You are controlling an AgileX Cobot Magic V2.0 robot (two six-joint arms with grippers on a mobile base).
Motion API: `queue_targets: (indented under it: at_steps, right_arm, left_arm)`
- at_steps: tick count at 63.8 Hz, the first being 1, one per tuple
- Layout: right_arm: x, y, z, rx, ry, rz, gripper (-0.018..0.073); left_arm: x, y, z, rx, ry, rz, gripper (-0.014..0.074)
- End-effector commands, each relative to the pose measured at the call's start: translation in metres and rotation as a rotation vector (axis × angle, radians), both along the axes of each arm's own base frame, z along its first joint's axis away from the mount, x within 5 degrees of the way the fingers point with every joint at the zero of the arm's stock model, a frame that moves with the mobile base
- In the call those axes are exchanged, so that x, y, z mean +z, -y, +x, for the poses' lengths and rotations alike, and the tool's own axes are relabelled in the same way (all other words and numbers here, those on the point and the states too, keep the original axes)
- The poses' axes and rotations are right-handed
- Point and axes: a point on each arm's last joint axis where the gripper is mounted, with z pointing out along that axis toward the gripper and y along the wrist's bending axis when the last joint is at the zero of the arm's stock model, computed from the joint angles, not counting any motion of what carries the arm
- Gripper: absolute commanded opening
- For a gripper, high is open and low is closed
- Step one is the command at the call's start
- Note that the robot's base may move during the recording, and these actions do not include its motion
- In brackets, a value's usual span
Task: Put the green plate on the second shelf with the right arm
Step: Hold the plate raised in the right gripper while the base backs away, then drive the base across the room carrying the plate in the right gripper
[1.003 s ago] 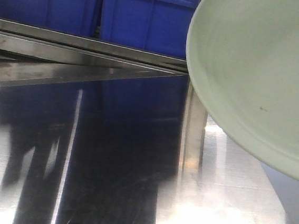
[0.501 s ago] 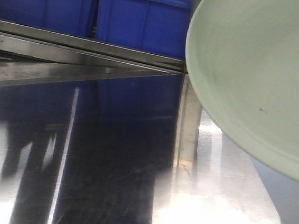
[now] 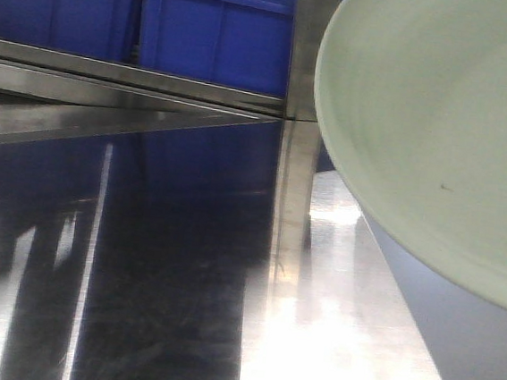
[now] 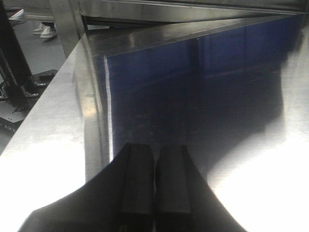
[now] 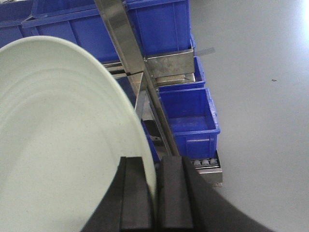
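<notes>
My right end effector [image 5: 154,166] clamps the green plate [image 5: 63,140] by its rim, tilted at the front view's right, beside the upright post [image 3: 306,60]. I fear it clips that post or slips from so thin a grip.

Right of post [image 3: 306,60], plate [image 3: 439,127]; behind, bins [image 3: 206,33]

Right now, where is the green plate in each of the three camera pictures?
Front view: green plate fills the right side, cut off by the edge.
Left wrist view: not in it.
Right wrist view: green plate fills the left half, rim gripped by the right pincer.
Shared landmark: the steel shelf, in all three.
</notes>
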Motion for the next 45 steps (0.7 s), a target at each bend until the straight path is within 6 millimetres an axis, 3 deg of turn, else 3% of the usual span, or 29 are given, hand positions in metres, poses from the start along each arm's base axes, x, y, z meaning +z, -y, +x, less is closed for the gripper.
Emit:
queue_targets:
  at_steps: [1, 45]
  right_arm:
    - [0.0195, 0.0033, 0.0011, -0.039, 0.121, 0.025, 0.0055]
    - [0.0195, 0.0033, 0.0011, -0.039, 0.121, 0.025, 0.0055]
  left_arm:
    - [-0.0076, 0.0013, 0.0011, -0.015, 0.039, -0.002, 0.0125]
    - [-0.0076, 0.0014, 0.0011, -0.017, 0.039, -0.002, 0.0125]
